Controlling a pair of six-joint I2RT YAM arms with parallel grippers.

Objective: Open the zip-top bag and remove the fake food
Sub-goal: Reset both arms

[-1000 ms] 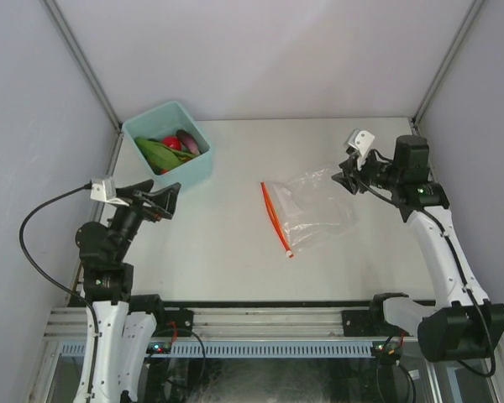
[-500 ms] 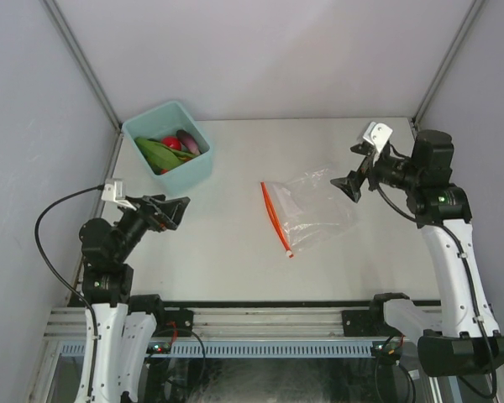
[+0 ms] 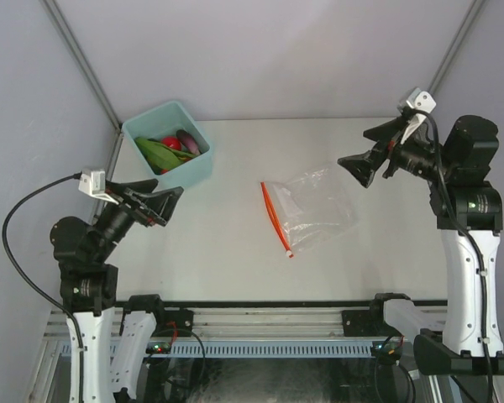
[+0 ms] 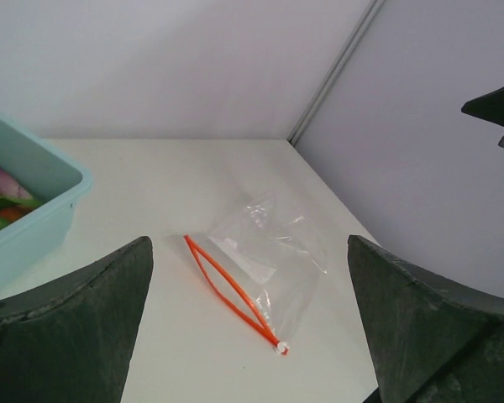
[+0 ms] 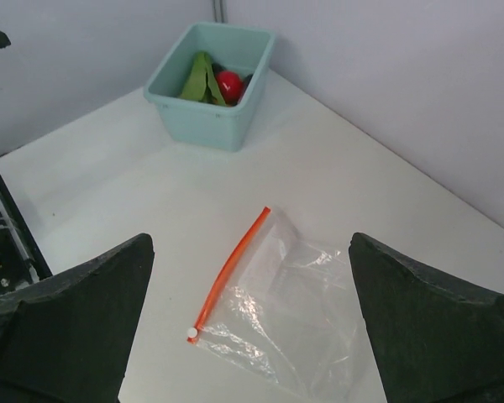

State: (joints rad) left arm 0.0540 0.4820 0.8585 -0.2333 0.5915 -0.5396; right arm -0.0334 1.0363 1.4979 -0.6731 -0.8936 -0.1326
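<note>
Left gripper hangs well left of zip-top bag, jaws spread wide, empty. Right gripper hangs high at bag's far right, jaws wide, empty.

text: none readable | labels: none | numbers: none

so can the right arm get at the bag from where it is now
Probably yes: the bag lies flat in the open with nothing on it, and the right tool hangs open close by.
</note>
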